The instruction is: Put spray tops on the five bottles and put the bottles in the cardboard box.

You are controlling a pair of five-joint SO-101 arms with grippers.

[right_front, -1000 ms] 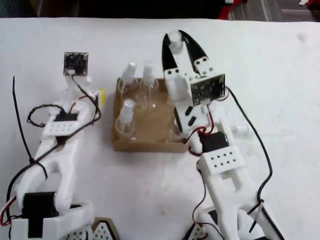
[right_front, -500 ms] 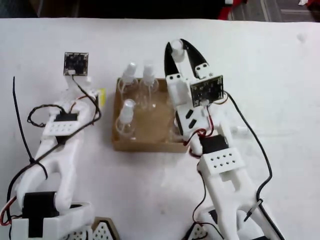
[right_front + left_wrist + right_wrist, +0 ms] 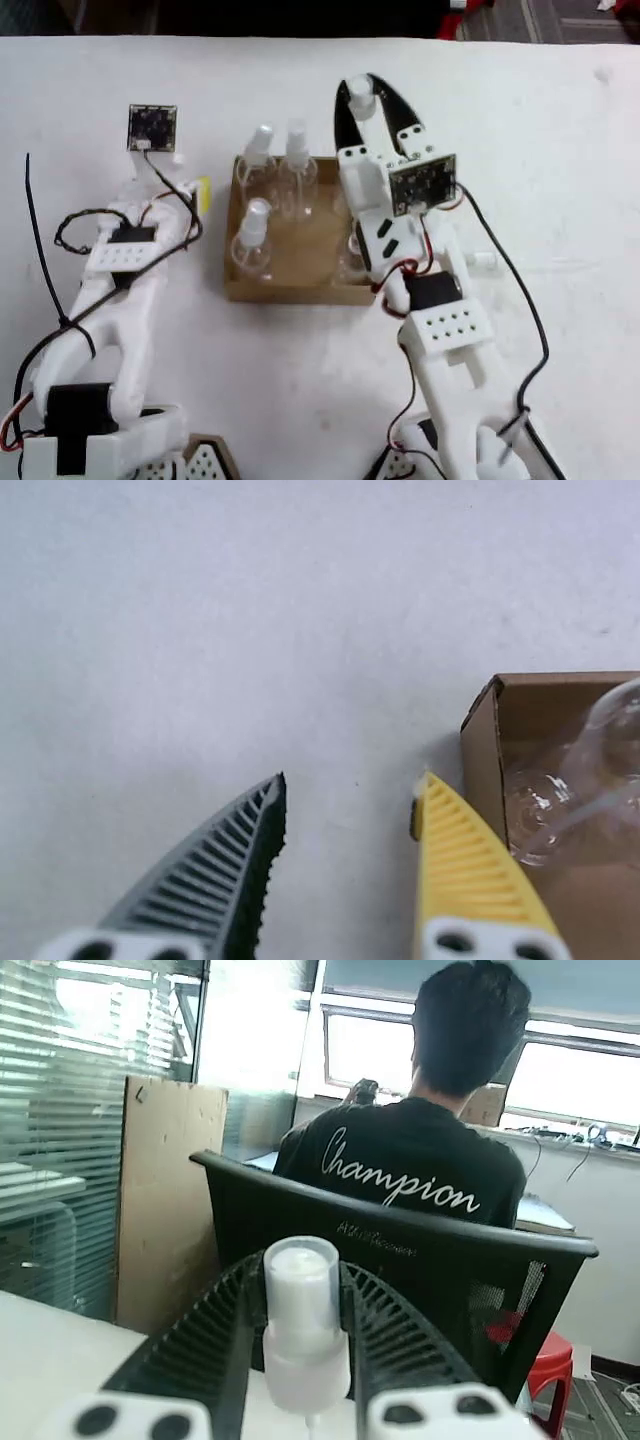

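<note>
Where the right gripper's [image 3: 300,1265] two black ribbed fingers [image 3: 205,1345] close in, they are clamped on a white spray top [image 3: 303,1310]. One finger presses each side of its collar, and the cap stands up between the tips. The right wrist view adds a thin tube [image 3: 308,1422] below the collar, with a black chair back [image 3: 400,1230] and bright windows [image 3: 560,1060] behind. From the high view, the right gripper [image 3: 360,86] holds the spray top [image 3: 360,97] over the white table [image 3: 560,150], just past the far right corner of the cardboard box [image 3: 290,292]. Its arm lies over the box's right side.

The left gripper [image 3: 352,780] has its fingers apart, a grey finger [image 3: 225,875] and a yellow finger [image 3: 465,870], with table [image 3: 250,610] showing between them. In the left wrist view the yellow finger sits just beside a corner of the cardboard box [image 3: 482,735], and a clear bottle [image 3: 545,805] lies inside that corner. The high view places this arm left of the box, its yellow finger [image 3: 203,193] near the left wall with a narrow strip of table between.

Three bottles [image 3: 256,230] with tops fitted stand in the box, two at the far wall and one by the left wall. What looks like a fourth bottle [image 3: 352,250] is partly hidden under the right arm. Brown cardboard floor shows in the middle of the box. White table stretches wide beyond the box's far side and to the right of the right arm.
</note>
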